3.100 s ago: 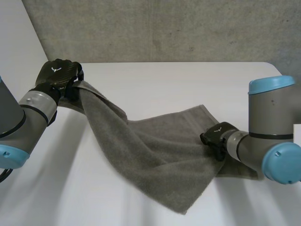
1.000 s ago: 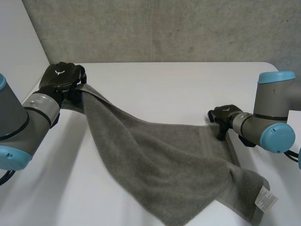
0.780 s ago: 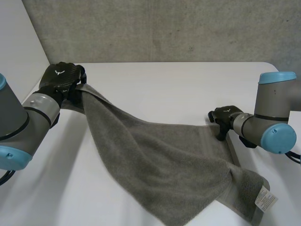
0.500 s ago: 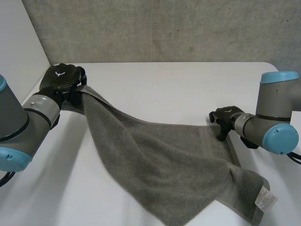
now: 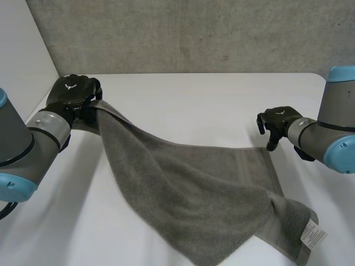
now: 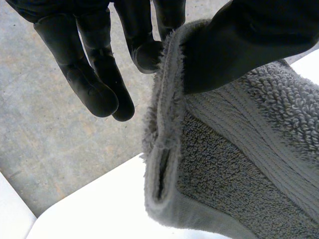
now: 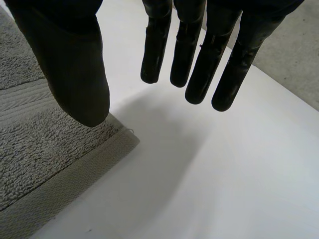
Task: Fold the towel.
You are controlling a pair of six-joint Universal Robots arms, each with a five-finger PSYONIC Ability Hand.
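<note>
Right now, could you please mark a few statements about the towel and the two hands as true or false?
1. The left hand pinches the hemmed edge of the towel. True.
2. The right hand grips a corner of the towel. False: its fingers are straight and hold nothing, and the corner lies on the table beside it.
3. A white label shows at the towel's near right end. True.
4. The towel lies folded neatly in half. False: it is loosely spread and rumpled, with one end held up by the left hand.
</note>
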